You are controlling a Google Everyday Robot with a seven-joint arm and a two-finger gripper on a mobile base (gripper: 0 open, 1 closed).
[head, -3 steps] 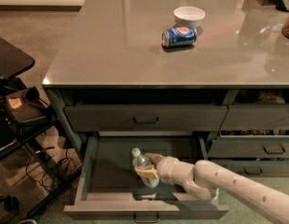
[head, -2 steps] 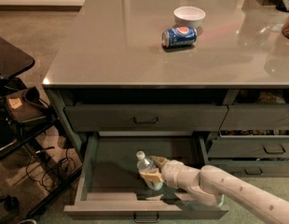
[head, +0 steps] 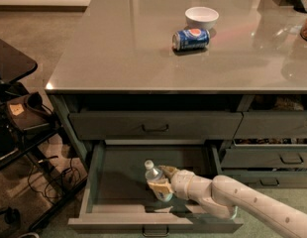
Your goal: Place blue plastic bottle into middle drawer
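Note:
The blue plastic bottle [head: 155, 179], clear with a white cap, stands tilted inside the pulled-out middle drawer [head: 114, 180], right of its centre. My gripper [head: 161, 182] reaches in from the lower right on a white arm [head: 242, 197] and is opening at the bottle's lower body. The bottle's base is at or just above the drawer's flat bottom; I cannot tell whether it touches. The drawer's small bar handle [head: 154, 229] shows at the bottom edge.
On the grey tabletop [head: 119, 48] a blue Pepsi can [head: 191, 38] lies on its side beside a white bowl [head: 201, 17]. A shut top drawer [head: 153, 125] sits above the open one. Narrower drawers [head: 287, 157] stand at the right. Dark equipment and cables [head: 25, 133] crowd the left floor.
The gripper and bottle have moved slightly right and toward the drawer's front.

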